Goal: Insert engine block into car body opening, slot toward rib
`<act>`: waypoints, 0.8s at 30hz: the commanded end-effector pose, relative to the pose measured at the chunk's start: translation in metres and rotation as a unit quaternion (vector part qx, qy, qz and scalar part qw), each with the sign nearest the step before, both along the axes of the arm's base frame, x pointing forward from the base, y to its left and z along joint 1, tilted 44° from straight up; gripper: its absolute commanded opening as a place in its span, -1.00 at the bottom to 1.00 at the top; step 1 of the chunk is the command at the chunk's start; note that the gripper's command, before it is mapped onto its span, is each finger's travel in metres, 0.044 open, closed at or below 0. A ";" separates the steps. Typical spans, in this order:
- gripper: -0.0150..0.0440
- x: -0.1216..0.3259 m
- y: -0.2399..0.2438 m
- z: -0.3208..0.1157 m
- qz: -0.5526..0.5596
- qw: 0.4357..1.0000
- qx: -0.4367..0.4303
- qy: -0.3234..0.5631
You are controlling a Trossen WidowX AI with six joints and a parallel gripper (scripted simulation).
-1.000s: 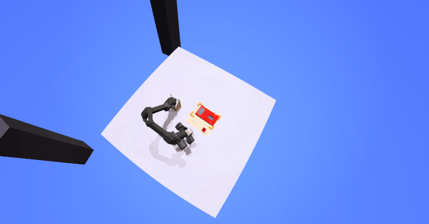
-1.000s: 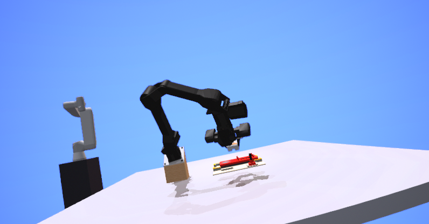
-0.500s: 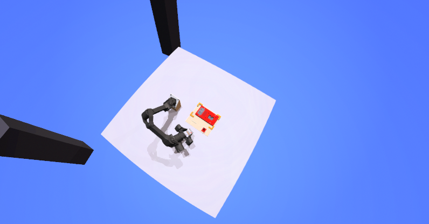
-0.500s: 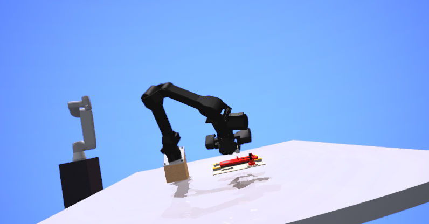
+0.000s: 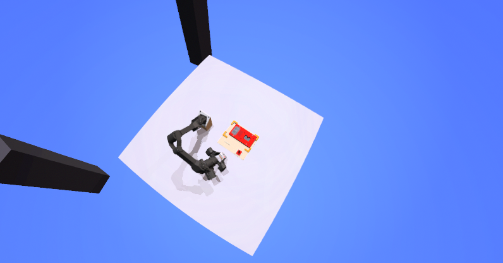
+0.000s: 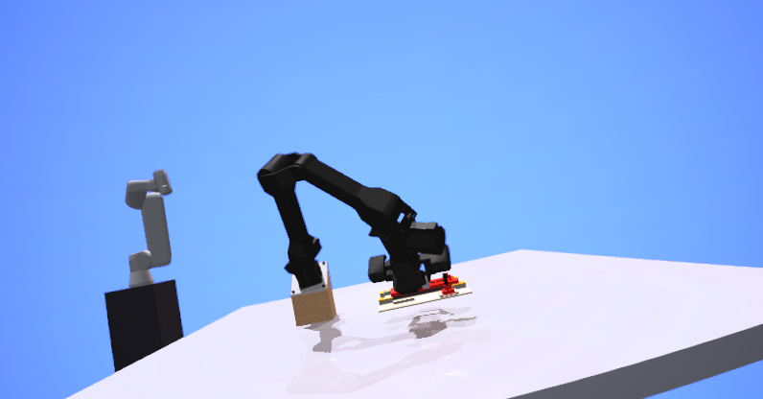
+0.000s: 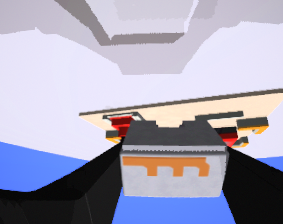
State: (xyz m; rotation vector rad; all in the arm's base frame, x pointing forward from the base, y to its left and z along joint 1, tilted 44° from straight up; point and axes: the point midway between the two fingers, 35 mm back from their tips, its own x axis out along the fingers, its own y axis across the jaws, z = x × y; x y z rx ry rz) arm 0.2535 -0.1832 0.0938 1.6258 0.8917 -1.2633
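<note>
Fingers grip the engine block (image 7: 173, 172); orange marking, no legible lettering.

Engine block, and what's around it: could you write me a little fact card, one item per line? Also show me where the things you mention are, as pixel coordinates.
held part: engine block (image 7: 172, 175), gray with orange marking
end effector: black (image 7: 174, 165), closed on the engine block
car body: red (image 5: 239, 136), on a cream board (image 5: 225, 143)
board corners: orange brackets (image 5: 234, 122) (image 7: 259, 128)
block in opening: no
arm mount: wooden block (image 5: 208, 124) (image 6: 313, 308)

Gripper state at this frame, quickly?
Gripper: closed on the gray engine block with orange markings, held beside the board.
</note>
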 end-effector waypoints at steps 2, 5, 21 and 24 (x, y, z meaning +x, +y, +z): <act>-0.49 0.000 -0.006 -0.007 0.003 1.000 0.002 -0.003; -0.49 -0.001 -0.011 -0.012 0.003 1.000 0.002 -0.003; -0.49 -0.006 -0.038 -0.040 0.003 1.000 0.002 -0.003; -0.49 -0.006 -0.034 -0.038 0.003 1.000 0.002 -0.003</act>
